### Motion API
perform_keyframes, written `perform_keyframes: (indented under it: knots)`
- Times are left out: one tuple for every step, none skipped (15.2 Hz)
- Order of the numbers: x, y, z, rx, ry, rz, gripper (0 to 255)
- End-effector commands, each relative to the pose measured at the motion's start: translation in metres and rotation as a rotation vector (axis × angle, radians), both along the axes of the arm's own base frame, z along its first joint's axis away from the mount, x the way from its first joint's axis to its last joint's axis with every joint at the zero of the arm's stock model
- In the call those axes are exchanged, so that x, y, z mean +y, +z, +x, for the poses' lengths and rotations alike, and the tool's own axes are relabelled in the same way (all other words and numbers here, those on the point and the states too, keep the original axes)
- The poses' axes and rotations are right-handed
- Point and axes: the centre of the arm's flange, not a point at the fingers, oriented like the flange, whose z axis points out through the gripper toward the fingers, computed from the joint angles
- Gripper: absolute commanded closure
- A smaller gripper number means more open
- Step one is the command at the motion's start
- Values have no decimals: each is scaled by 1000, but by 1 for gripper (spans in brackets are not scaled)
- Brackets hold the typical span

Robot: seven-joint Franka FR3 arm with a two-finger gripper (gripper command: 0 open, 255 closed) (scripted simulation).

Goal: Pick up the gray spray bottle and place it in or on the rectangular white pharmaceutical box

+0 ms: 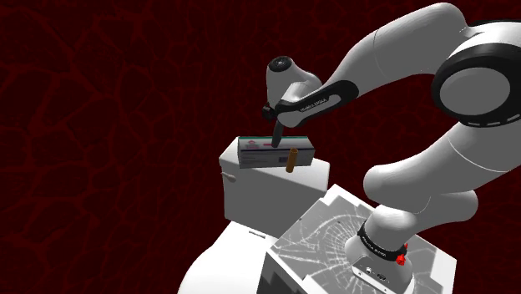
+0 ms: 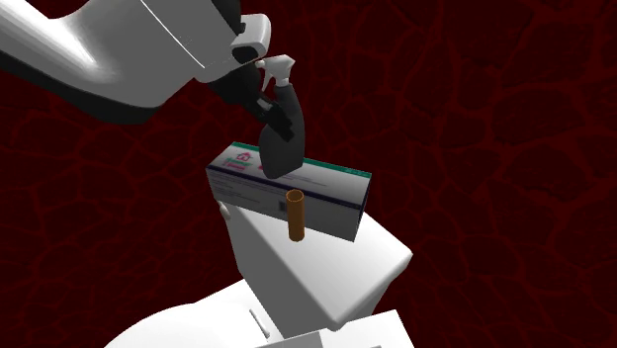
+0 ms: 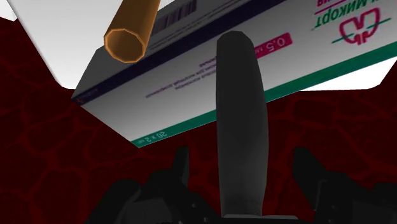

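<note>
The spray bottle (image 2: 284,133), dark grey with a white head, stands upright on top of the white pharmaceutical box (image 2: 331,188), near the middle of its length. In the shoulder view the bottle (image 1: 275,134) is a thin dark shape over the box (image 1: 255,154). My gripper (image 2: 259,99) is level with the bottle's upper part. In the wrist view the bottle (image 3: 240,114) lies between the open gripper (image 3: 243,154), with a gap between it and each finger. The box (image 3: 191,70) sits behind it.
The box lies on a white toilet tank (image 2: 326,272). A brown cylinder (image 2: 295,216) stands upright against the box's front side; it shows too in the shoulder view (image 1: 292,159). The stand's cracked top (image 1: 330,242) is at lower right. Dark red patterned wall all around.
</note>
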Motion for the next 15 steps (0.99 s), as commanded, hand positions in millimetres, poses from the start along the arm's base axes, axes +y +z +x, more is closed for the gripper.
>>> perform_keyframes:
  knots:
    - [0, 0, 0, 0, 0, 0, 0]
    - [0, 0, 0, 0, 0, 0, 0]
    - [0, 0, 0, 0, 0, 0, 0]
    - [0, 0, 0, 0, 0, 0, 0]
    - [6, 11, -3, 0, 0, 0, 0]
    - [12, 23, -6, 0, 0, 0, 0]
    - [18, 34, -9, 0, 0, 0, 0]
    - [23, 43, -11, 0, 0, 0, 0]
    - [23, 43, -11, 0, 0, 0, 0]
    - [23, 43, -11, 0, 0, 0, 0]
    - [23, 43, -11, 0, 0, 0, 0]
    - [23, 43, -11, 0, 0, 0, 0]
    - [23, 43, -11, 0, 0, 0, 0]
    - [23, 43, -11, 0, 0, 0, 0]
    - [23, 43, -11, 0, 0, 0, 0]
